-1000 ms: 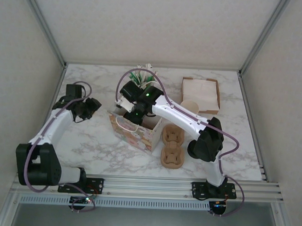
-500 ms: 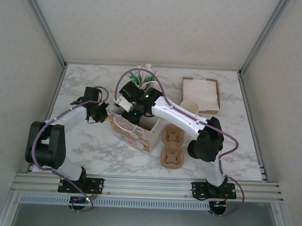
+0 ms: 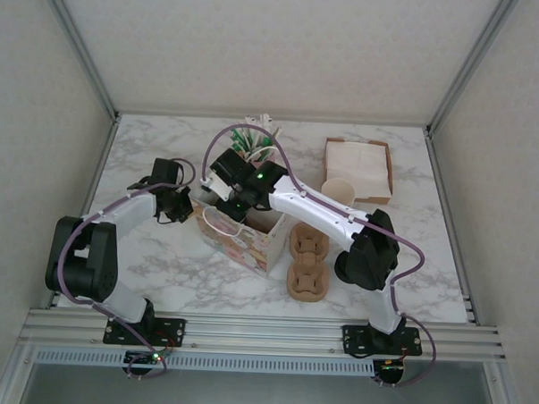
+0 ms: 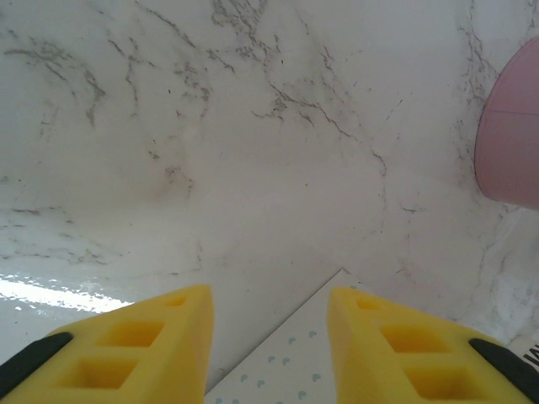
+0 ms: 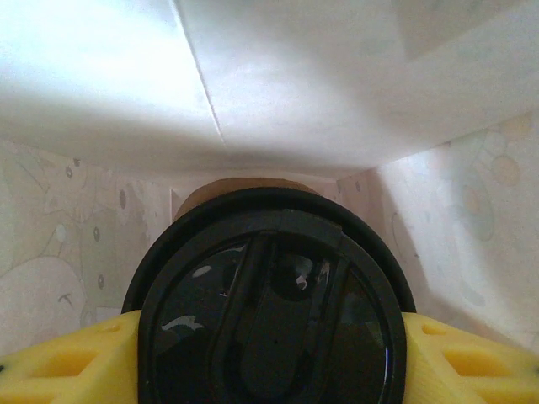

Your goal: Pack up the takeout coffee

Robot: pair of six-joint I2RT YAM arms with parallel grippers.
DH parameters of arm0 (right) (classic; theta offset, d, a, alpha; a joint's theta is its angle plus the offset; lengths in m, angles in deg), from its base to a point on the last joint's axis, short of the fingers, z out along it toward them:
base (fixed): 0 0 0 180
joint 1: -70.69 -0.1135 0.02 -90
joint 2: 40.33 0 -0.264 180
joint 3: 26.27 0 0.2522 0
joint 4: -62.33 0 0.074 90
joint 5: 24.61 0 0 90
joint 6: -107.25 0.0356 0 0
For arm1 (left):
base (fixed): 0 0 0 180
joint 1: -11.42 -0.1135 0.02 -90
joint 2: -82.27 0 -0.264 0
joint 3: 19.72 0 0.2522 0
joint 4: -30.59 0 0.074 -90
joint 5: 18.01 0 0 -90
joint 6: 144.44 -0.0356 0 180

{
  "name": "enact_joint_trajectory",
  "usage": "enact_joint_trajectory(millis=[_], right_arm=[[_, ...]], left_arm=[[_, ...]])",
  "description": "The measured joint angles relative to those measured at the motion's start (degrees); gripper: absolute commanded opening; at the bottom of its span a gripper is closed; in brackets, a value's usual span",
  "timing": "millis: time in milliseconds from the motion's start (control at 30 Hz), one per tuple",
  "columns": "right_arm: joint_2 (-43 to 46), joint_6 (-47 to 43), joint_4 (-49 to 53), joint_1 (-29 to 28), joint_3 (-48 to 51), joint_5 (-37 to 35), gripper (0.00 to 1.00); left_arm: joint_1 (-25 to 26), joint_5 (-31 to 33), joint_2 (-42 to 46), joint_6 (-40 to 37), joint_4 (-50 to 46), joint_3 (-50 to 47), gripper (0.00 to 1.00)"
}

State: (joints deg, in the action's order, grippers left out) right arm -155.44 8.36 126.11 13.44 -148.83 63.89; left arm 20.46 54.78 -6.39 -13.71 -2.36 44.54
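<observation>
The takeout coffee (image 5: 269, 311), a cup under a round black lid, hangs inside the patterned paper bag (image 3: 243, 235), whose inner walls (image 5: 455, 219) surround it in the right wrist view. My right gripper (image 3: 227, 197) reaches down into the bag's open top and is shut on the cup, with yellow fingers (image 5: 76, 362) pressed to both sides of the lid. My left gripper (image 3: 182, 207) hovers at the bag's left corner. It stands open, and a white corner of the bag with blue hearts (image 4: 312, 358) lies below the gap between its fingers (image 4: 143, 345).
One brown two-cup carrier lies right of the bag. Behind it stand cream cups (image 3: 339, 191) and a brown box of napkins (image 3: 358, 166). Green and white packets (image 3: 254, 140) stick up behind the bag. A pink surface (image 4: 514, 135) sits right of my left gripper.
My left arm edged in and down to the bag's left corner, then held. The right gripper with the coffee has barely moved.
</observation>
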Motion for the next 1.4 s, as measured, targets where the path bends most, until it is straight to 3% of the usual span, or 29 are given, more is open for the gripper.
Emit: enact_joint_trajectory(millis=[533,633,833,1033,1400], right_arm=[[3.4,2.5,0.0,0.0,1.2,1.1,0.51],[4.3,3.1,0.3,0.0,1.1,0.6,0.51],[7.8,5.0,1.1,0.0,0.8,-0.4,0.52],[12.5,7.1,2.5,0.0,-2.9,-2.0,0.52],[17.6,10.1,3.0,-0.2,-7.8,-5.0,0.52]], left_arm=[[0.3,2.0,0.9,-1.3,-2.5,0.2,0.43],[0.3,3.8,3.2,-2.7,-5.7,1.5,0.47],[0.3,8.2,14.6,-6.5,-10.7,7.1,0.66],[0.2,9.0,24.5,-11.8,-11.5,11.3,0.81],[2.8,0.6,38.1,-32.0,-8.2,11.3,0.90]])
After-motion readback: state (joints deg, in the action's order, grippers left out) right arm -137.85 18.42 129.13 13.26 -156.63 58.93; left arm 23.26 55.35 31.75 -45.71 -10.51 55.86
